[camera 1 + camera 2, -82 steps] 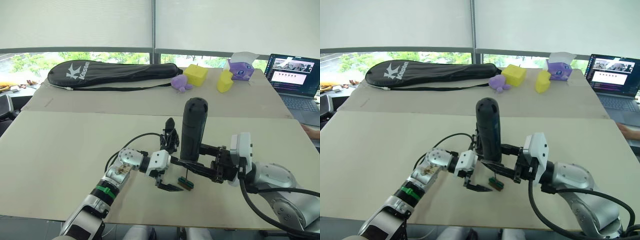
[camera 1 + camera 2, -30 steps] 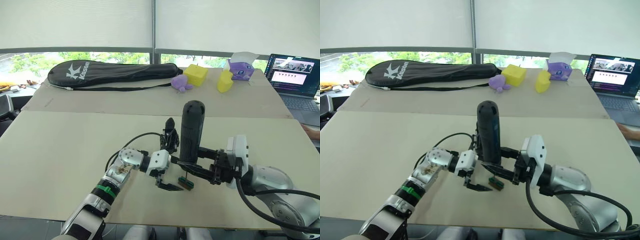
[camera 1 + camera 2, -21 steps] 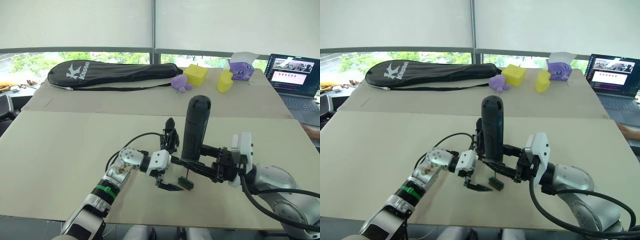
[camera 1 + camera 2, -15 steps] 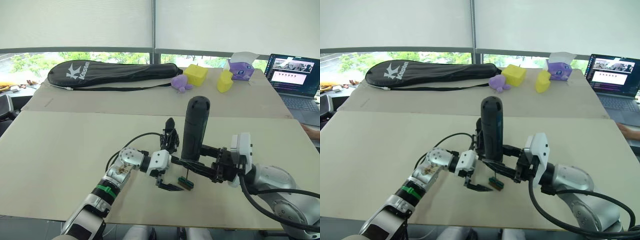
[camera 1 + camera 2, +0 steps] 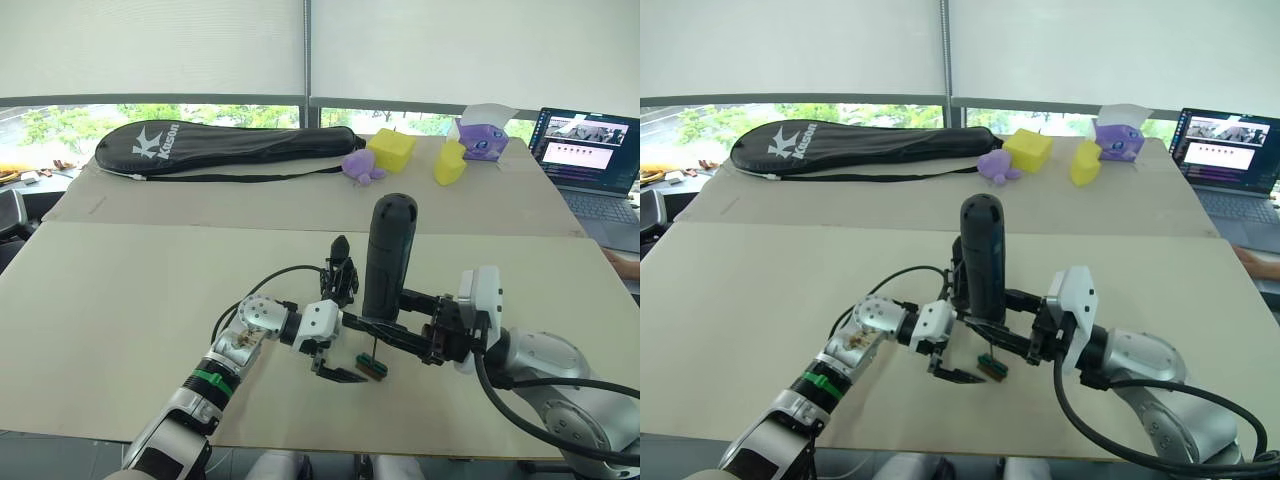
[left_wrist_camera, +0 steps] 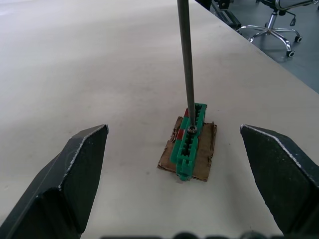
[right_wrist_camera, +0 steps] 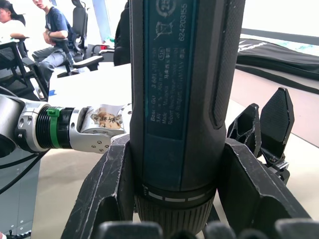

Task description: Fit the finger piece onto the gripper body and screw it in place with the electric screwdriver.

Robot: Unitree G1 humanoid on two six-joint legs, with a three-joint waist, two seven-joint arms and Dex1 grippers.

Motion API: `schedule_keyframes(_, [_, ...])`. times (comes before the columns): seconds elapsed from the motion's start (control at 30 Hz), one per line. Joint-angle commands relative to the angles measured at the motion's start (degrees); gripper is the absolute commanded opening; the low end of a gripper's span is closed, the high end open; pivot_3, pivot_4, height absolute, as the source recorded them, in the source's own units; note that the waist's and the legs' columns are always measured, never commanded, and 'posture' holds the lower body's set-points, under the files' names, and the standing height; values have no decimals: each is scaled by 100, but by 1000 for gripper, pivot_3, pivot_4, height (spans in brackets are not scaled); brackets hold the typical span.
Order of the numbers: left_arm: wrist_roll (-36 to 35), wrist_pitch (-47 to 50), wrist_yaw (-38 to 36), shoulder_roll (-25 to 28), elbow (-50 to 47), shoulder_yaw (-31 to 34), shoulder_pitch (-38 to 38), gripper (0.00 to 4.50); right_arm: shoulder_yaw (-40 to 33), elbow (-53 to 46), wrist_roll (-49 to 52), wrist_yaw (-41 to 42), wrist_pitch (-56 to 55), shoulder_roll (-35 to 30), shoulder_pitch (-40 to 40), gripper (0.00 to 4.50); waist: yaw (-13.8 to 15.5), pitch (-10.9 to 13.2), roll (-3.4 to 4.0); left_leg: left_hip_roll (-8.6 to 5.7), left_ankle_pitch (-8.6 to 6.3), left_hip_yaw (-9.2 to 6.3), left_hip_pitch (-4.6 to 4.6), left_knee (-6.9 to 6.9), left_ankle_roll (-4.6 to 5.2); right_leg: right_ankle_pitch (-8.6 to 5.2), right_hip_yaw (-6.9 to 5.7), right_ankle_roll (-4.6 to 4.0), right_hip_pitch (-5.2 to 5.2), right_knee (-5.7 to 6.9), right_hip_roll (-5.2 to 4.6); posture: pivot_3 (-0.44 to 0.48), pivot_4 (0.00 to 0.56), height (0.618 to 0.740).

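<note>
On the far left of the table (image 5: 120,290) I see a long black racket case (image 5: 225,147) lying flat near the back edge. Closer to me, my left gripper (image 5: 335,347) reaches toward the middle of the table with its two black fingers (image 6: 75,174) wide apart, and nothing is between them. It hovers low around a small green block (image 6: 188,142) that sits on a piece of brown cardboard (image 6: 199,159) on the table. Just behind the left gripper stands the gripper body (image 5: 342,272), a small black part with its prong pointing up; I cannot tell if it touches anything besides the table.

In the middle, the electric screwdriver (image 5: 388,255) stands upright, its rounded end at the top. Its thin metal bit (image 6: 187,64) goes straight down and the tip rests on the top of the green block, at a small screw there. My right gripper (image 7: 172,199) is clamped on the lower part of the screwdriver, one finger on each side of its thick black barrel.

Further back, a purple soft toy (image 5: 361,166), a yellow block (image 5: 391,149), a second yellow piece (image 5: 449,163) and a purple-and-white box (image 5: 481,135) stand in a loose row. On the far right, an open laptop (image 5: 590,150) sits at the table corner.
</note>
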Motion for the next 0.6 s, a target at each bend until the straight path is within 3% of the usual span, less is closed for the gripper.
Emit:
schedule_keyframes(0.03, [-36,-25,-5,-25,-106,8,-48,4500,-50,-210,27,47,-230,71,-82,1912,0,0,0,0,0,0,0,0,0,0,0,0,0,0,0,0,150,737])
schedule_keyframes(0.6, [-33,-40,-7,-4,-116,14,-38,4500,-68,-218,-53,113,-208,87,-59,1912,-1,0,0,0,0,0,0,0,0,0,0,0,0,0,1,0,150,737])
